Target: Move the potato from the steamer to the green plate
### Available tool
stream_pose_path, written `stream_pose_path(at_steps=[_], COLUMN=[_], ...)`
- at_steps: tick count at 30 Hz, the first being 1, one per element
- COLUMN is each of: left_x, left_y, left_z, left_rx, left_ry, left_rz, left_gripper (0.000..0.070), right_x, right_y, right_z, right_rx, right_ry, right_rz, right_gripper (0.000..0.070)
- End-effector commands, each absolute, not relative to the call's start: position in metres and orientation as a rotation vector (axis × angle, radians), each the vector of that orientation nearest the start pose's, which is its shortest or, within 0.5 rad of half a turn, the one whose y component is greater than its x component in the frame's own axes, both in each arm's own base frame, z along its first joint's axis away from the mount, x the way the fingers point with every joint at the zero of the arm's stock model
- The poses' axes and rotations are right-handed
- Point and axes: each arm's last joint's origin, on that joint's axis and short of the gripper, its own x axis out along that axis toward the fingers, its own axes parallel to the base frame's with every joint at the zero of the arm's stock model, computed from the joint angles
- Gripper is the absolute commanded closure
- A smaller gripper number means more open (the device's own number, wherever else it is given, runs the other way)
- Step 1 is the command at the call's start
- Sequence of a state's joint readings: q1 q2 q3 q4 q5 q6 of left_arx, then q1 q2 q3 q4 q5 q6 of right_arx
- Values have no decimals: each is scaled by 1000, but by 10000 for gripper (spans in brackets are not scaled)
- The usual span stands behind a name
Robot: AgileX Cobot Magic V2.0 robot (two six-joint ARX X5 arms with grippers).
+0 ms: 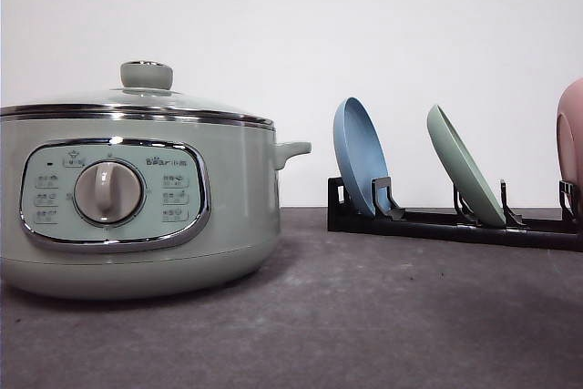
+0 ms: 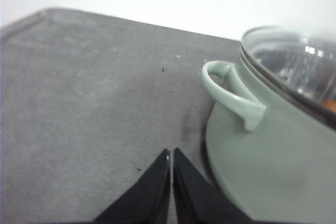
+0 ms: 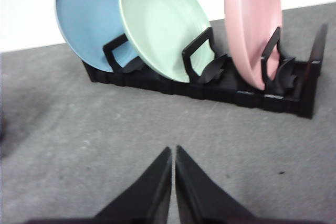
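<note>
- Grippers first, nearest the lens: the left gripper [image 2: 171, 156] sits at the bottom centre of the left wrist view, its two black fingers pressed tip to tip with nothing between them; the right gripper [image 3: 173, 153] takes the same spot in the right wrist view, likewise closed and empty; both hang over bare grey table [image 1: 364, 316].
- Steamer [image 1: 137, 198], one only, fills the left half of the front view; its glass lid [image 1: 137, 102] with the green knob rests on the rim, so the pot appears not yet opened; its side handle [image 2: 231, 90] lies just beside the left gripper, at centre right of the left wrist view.
- Potato: a small orange patch [image 2: 329, 103] shows through the lid at the right edge of the left wrist view; this is probably the potato, inside the pot, though it is too blurred to be sure; one at most can be counted.
- Rack [image 3: 210, 85], one, black, stands farther back at the right of the front view; it holds three dishes on edge: one blue plate [image 3: 86, 17], one green plate [image 3: 163, 22] and one pink dish [image 3: 252, 24].
- Progress, as a judgement: nothing is done; the lid is on, the green plate stands in its slot between the other two, and neither gripper holds anything; lifting the lid, laying the plate flat and moving the potato all seem to remain.
</note>
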State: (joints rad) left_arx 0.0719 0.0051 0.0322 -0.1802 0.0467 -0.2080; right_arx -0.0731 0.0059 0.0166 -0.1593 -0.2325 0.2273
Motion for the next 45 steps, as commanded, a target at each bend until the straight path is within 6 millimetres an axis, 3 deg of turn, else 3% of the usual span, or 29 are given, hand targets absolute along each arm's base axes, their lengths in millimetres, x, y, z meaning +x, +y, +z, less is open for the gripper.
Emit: stream_pose_path(at_steps=[1,6,11,18,26,34,45], left_x=[95,95,91,81,74,86,111], left_y=[6,5,4,3,2,-2,-11], left_z=[149,154,173,213,274,320,352], left_rx=[-358,-444,-484,-495,-393,-279,-200], left_ry=[171,160,120,57,31,182,423], left_rz=[59,53,16,-12,-44,-185,-412], left_gripper=[700,700,699,698,698,698,699], right_x=[95,95,93,81,68,73,104], right_y=[0,0,0,1,2,4,6], right_z=[152,154,168,215,271,316,358], right_rx=[338,398,437,427,363,251,147], right_ry=[176,174,139,1,-85,48,367], right_rz=[137,143,156,166,182,244,405], right_gripper=[700,700,700,700,700,700,700])
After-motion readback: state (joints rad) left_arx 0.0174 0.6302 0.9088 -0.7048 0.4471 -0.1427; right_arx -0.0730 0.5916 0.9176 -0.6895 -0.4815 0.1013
